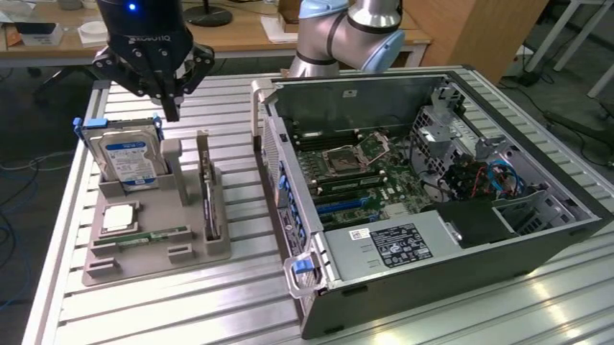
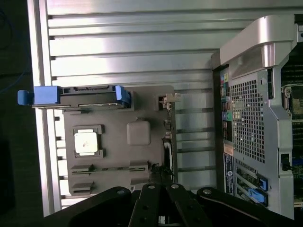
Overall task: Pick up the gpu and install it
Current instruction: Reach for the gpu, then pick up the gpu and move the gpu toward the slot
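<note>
While the gripper (image 1: 172, 113) hangs over the grey parts fixture (image 1: 182, 255), its fingers are pressed tight together, nothing held. Hand points straight down.

Gpu (image 1: 206, 188): below the hand, offset toward the hand's case side. It stands on its long edge in a narrow slot of the fixture, top edge free. Judgement: it is parked upright so that a downward pinch across the thin board can take it without tilting the wrist. In the wrist view its edge runs close to the line of the shut fingertips; exact alignment cannot be told. Card untouched, not yet lifted.

Hard drive (image 1: 129, 154): below the hand on the side away from the case, upright in its cradle with blue rails. Its upper corner sits just under the fingertips in the exterior view; no contact seen.

CPU (image 1: 120, 215) and RAM stick (image 1: 154, 235): the CPU flat in a shallow pocket of the fixture, the RAM stick on its long edge between slotted holders, both lower and farther from the hand than the drive. Flat parts lie flat, thin boards stand; each is offered by its graspable face.

Computer case (image 1: 451, 237): beyond the gpu from the hand, lying on its side with the panel off, motherboard (image 1: 360, 169) facing up. Judgement: laid so that a card carried edge-down can go in from above. No card seated there.
</note>
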Controlling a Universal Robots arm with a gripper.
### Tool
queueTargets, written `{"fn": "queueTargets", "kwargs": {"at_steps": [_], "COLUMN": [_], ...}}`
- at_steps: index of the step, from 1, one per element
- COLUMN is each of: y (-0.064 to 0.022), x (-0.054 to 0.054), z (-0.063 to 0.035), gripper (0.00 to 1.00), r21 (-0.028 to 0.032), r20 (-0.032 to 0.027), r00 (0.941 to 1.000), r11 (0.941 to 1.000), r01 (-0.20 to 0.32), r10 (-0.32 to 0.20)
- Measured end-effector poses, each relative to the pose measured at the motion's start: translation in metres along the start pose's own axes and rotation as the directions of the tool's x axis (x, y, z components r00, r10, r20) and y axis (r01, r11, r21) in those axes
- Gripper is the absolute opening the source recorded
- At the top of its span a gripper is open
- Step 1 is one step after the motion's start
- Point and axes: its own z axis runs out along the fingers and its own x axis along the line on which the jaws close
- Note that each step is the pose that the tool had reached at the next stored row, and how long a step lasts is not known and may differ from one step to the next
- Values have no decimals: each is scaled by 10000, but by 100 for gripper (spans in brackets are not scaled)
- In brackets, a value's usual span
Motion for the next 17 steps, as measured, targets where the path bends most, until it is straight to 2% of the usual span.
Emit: {"fn": "queueTargets", "kwargs": {"at_steps": [9, 10, 11, 14, 17], "y": [0, 0, 0, 0, 0], "x": [0, 0, 0, 0, 0], "z": [0, -1, -1, -1, -1], "gripper": [11, 17, 17, 35, 41], "r21": [0, 1, 1, 1, 0], "r20": [-1, -1, -1, -1, -1], "r00": [10000, 10000, 10000, 10000, 10000], "r11": [10000, 10000, 10000, 10000, 10000], "r01": [0, 0, 0, 0, 0], "r10": [0, 0, 0, 0, 0]}}
